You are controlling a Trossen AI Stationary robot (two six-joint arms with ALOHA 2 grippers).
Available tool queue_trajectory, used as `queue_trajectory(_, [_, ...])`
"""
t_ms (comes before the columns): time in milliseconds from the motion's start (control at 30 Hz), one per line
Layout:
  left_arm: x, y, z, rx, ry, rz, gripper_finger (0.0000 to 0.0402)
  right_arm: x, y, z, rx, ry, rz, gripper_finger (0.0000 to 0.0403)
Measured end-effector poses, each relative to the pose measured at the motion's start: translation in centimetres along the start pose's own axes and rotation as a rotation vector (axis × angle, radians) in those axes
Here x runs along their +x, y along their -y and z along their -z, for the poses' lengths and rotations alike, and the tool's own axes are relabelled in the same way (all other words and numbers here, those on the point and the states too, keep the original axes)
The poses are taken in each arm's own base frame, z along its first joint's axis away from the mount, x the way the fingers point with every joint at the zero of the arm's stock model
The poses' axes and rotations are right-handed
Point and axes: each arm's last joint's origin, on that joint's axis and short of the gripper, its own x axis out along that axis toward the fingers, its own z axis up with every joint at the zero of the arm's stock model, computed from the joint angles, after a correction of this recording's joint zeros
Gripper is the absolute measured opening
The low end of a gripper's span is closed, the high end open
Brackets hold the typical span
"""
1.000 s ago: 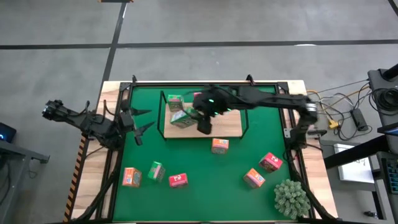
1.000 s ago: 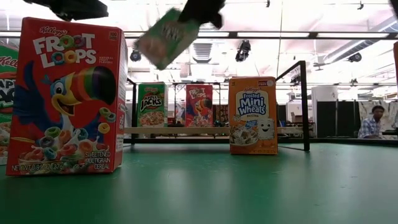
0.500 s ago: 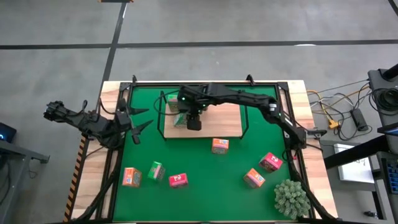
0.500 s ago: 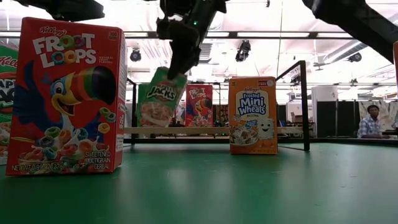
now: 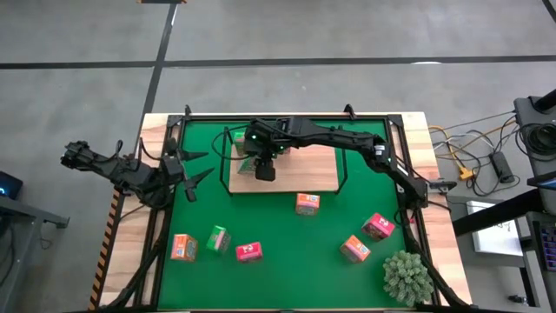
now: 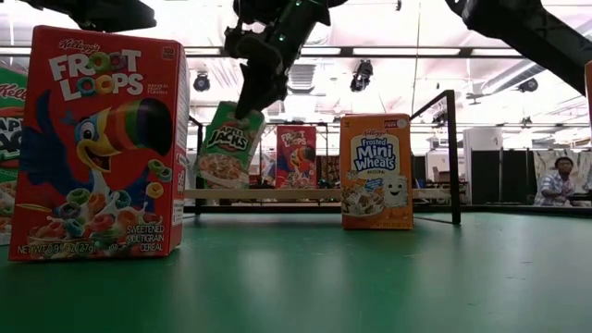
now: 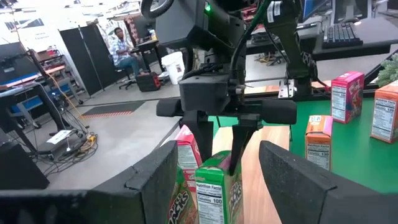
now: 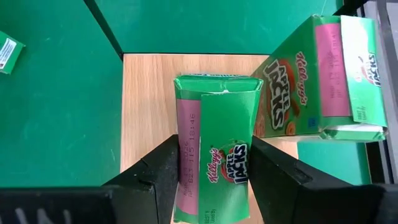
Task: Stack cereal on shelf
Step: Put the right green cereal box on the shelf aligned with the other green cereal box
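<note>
Where light wood shows, right end effector (image 8: 214,174) clasps glossy green carton (image 8: 216,140).

From overhead, the right end effector (image 5: 263,167) covers the green box (image 6: 225,146) it grips. Behind that box, a second green one (image 8: 323,78) is mostly blocked in the low view. At that view's edge, another box (image 6: 7,139) is cut off.

Spiky plant (image 5: 407,276) at mat (image 5: 287,269) corner; seated person (image 6: 555,181) beyond.

The cereal box (image 8: 217,149) is shiny printed card. The shelf (image 8: 149,106) is smooth pale wood. The mat (image 8: 56,93) is dull green.
</note>
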Motion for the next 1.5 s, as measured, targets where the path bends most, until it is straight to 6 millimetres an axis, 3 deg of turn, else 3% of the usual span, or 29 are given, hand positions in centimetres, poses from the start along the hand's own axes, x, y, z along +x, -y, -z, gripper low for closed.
queue_trajectory(1033, [0.0,0.0,0.0,0.0,0.0,0.0,0.021,0.12,-0.04,-0.15,0.017,0.017,-0.011,0.0147])
queue_trajectory(1500, [0.01,0.01,-0.01,0.0,0.0,0.001,0.021,0.12,0.01,-0.37,0.054,0.04,-0.007,0.0239])
